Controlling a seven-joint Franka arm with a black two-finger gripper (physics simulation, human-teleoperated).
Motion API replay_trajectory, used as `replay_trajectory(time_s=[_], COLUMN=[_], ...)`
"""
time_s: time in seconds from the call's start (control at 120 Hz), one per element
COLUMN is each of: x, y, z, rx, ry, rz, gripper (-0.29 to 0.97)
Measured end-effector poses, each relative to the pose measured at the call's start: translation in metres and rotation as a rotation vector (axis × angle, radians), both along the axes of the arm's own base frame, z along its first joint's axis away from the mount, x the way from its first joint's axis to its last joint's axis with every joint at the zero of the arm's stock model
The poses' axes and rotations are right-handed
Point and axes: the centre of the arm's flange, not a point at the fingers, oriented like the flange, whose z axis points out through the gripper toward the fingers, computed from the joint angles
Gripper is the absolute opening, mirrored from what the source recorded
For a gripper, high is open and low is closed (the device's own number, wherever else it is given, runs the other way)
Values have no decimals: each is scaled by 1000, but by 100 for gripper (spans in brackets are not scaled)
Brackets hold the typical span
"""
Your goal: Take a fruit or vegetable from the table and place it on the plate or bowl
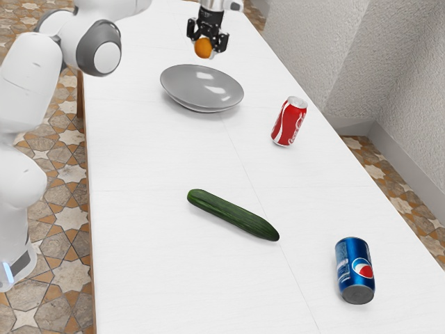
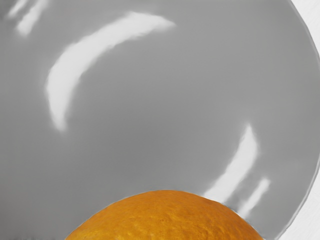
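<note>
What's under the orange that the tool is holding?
The grey plate lies below the orange, not touching it. The orange itself hides the patch of plate straight beneath it in the wrist view.

Plate (image 1: 201, 88) lies open from above; red can (image 1: 288, 122) well aside.

An orange (image 1: 203, 47) (dimpled skin) hangs, seemingly, over a grey plate (image 1: 201, 88).

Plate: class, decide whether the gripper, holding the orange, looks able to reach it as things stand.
Probably yes. The gripper, shut on the orange, hangs over the plate; the wrist view has bare plate beyond the orange. The red can, blue can and cucumber lie apart from it.
</note>
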Motion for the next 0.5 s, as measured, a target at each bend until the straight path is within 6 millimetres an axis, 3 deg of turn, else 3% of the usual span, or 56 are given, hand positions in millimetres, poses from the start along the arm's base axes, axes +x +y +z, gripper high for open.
replay_trajectory(time_s=[0.133, 0.25, 0.35, 0.5], x=[-15, -18, -18, -18], y=[26, 31, 32, 33], z=[-13, -16, -18, -22], rx=[-5, -6, -10, 4], ry=[22, 28, 32, 45], rz=[47, 57, 59, 59], gripper=[29, 29, 49, 62])
